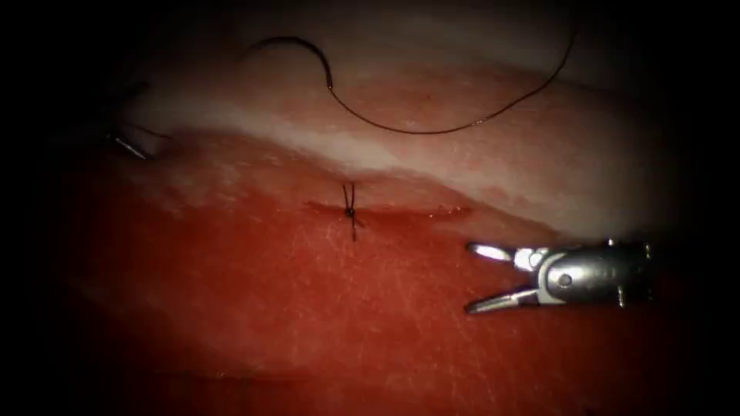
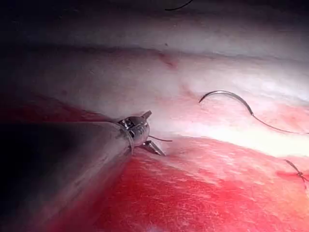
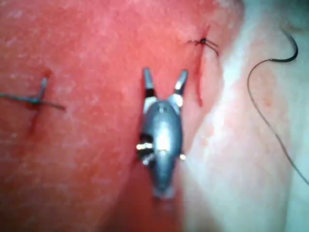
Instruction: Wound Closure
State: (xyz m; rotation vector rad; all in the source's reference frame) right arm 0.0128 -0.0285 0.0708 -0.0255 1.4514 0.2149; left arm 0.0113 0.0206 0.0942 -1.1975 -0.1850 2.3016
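Note:
The curved needle (image 1: 297, 48) lies loose on the pale tissue beyond the cut (image 1: 401, 209), held by neither tool and not in the tissue. Its thread (image 1: 432, 131) trails off to the right. One knotted stitch (image 1: 349, 209) crosses the cut's left part. My right tool (image 1: 470, 279) hovers right of the cut and nearer the camera, jaws open and empty; it is also seen as the right tool (image 3: 165, 75). At the far left my left tool (image 2: 153, 133) stands open, with a short cut end of thread (image 2: 161, 139) between its jaws.
Red fluid covers the near tissue (image 1: 308, 308); a pale band (image 1: 324, 142) runs behind the cut. The right wrist view has another older stitch (image 3: 38, 96) with loose ends, besides the knot (image 3: 203, 42) and needle (image 3: 289, 50).

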